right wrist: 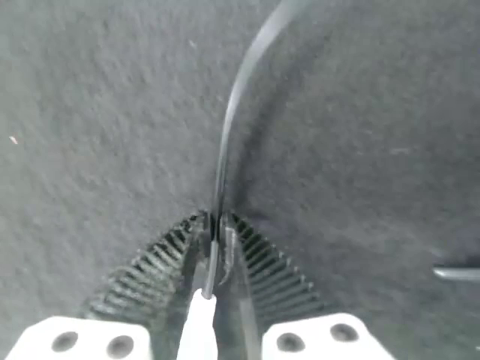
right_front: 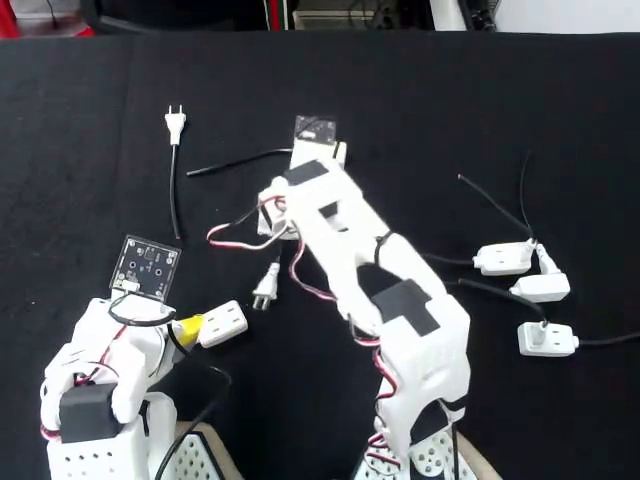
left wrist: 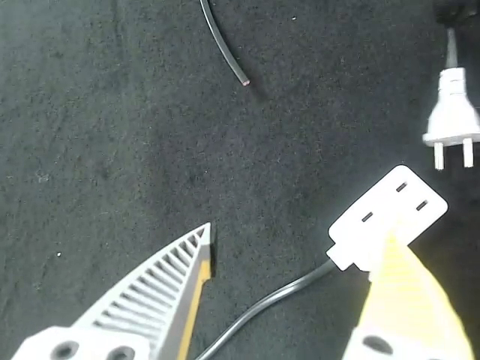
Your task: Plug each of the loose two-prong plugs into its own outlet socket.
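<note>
- As far as the high view shows, the socket cluster (right_front: 540,288) at mid-right looks done: each of its three units seems to carry a plug, though I can't confirm they're fully seated.
- Not done: upper plug (right_front: 176,122) lies loose at upper left and centre plug (right_front: 265,290) lies loose mid-frame.
- Free socket (right_front: 222,323) sits lower left, just beside the centre plug, slots unfilled.
- Left gripper (left wrist: 298,236) is released, jaws wide apart. Its yellow finger (left wrist: 397,292) hovers above the free socket, which is not between the jaws. Arm folded low at lower left.
- Right gripper (right wrist: 215,221) is clenched on a thin black cable (right wrist: 229,142). Arm stretched from bottom centre to mid-frame. Probably the centre plug's lead, not certain.
</note>
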